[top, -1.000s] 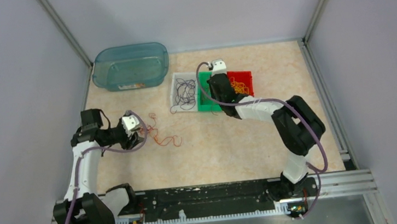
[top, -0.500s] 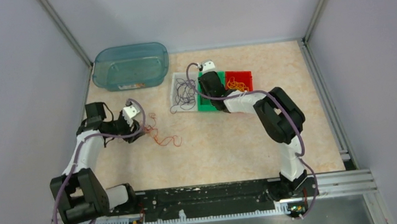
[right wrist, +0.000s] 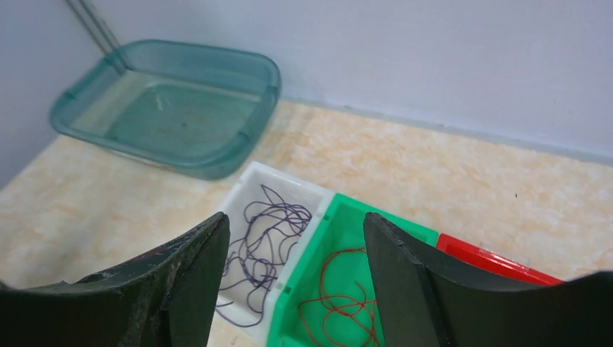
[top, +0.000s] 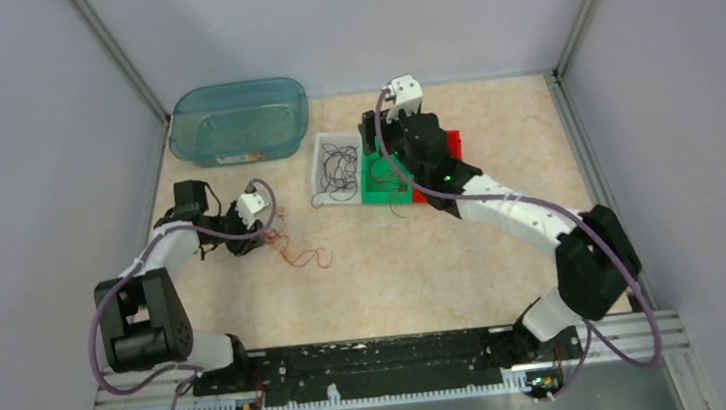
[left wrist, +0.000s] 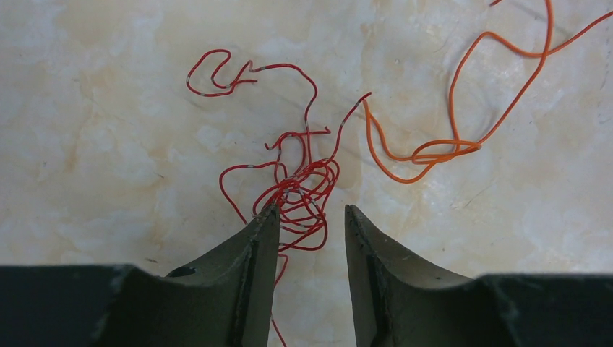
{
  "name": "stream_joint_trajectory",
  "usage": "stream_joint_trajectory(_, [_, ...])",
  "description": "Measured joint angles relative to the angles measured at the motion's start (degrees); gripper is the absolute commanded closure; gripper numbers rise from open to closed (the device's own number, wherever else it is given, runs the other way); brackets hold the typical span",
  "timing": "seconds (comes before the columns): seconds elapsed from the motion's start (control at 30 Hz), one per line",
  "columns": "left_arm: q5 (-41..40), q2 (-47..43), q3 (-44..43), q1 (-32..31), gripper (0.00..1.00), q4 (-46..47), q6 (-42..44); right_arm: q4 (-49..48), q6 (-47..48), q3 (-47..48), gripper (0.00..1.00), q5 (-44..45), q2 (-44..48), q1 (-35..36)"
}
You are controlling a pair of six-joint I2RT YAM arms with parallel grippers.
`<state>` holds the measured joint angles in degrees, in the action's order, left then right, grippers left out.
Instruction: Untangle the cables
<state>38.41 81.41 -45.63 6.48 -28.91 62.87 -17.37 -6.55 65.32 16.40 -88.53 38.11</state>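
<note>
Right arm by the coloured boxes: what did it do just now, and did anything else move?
The right gripper lifted up off the green bin, jaws opening; a dark red wire lies in that bin. The left gripper edged toward the red tangle, jaws now either side of it. The teal tub, white bin and orange wire stayed put.

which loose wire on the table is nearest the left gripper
The red tangled wire: its knot lies right at the open fingertips of the left gripper, while the orange wire lies off to the side, clear of them.
</note>
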Motion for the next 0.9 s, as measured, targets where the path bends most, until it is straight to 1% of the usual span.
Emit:
stream_joint_trajectory(0.07, [-1.14, 0.33, 0.04, -0.02, 0.66, 0.48, 0.57, -1.73, -0.04, -3.23, 0.3, -0.72, 4.92, 0.83])
stream_joint_trajectory(0.13, [-1.38, 0.28, 0.13, 0.0, 0.79, 1.07, 1.16, -2.69, -0.13, -6.36, 0.31, -1.95, 8.37, 1.18])
stream_joint_trajectory(0.17, [-1.38, 0.28, 0.15, 0.0, 0.87, 1.33, 1.27, -3.08, -0.15, -7.63, 0.31, -2.8, 9.27, 1.31])
stream_joint_trajectory(0.2, [-1.31, 0.28, 0.17, -0.02, 0.92, 1.6, 1.33, -3.58, -0.28, -9.01, 0.32, -3.8, 9.9, 1.46])
stream_joint_trajectory(0.27, [-1.16, 0.28, 0.17, -0.02, 1.0, 1.7, 1.27, -4.48, -0.55, -12.15, 0.36, -6.58, 10.36, 1.92])
stream_joint_trajectory(0.33, [-0.76, 0.31, 0.15, -0.02, 1.0, 1.57, 1.38, -5.25, -0.55, -15.26, 0.36, -10.32, 9.94, 3.56])
stream_joint_trajectory(0.43, [0.02, 0.22, 0.11, -0.02, 1.0, 0.48, 1.64, -8.04, -0.07, -18.82, 0.35, -16.39, 7.58, 8.37])
stream_joint_trajectory(0.53, [0.85, -0.59, -0.57, -0.02, 1.0, -3.04, 1.95, -10.12, 0.79, -18.53, 0.33, -22.95, 1.81, 13.05])
stream_joint_trajectory(0.63, [1.4, -3.23, -2.16, -0.02, 1.0, -6.8, 2.08, -10.62, 1.99, -17.07, 0.32, -28.37, -5.38, 15.96])
stream_joint_trajectory(0.8, [1.7, -9.79, -4.37, -0.02, 1.0, -9.79, 1.22, -11.69, 3.21, -15.37, 0.35, -32.26, -15.98, 17.66])
stream_joint_trajectory(0.9, [1.77, -11.61, -5.33, -0.02, 1.0, -10.95, 0.66, -13.27, 3.58, -14.86, 0.4, -33.07, -20.2, 17.79])
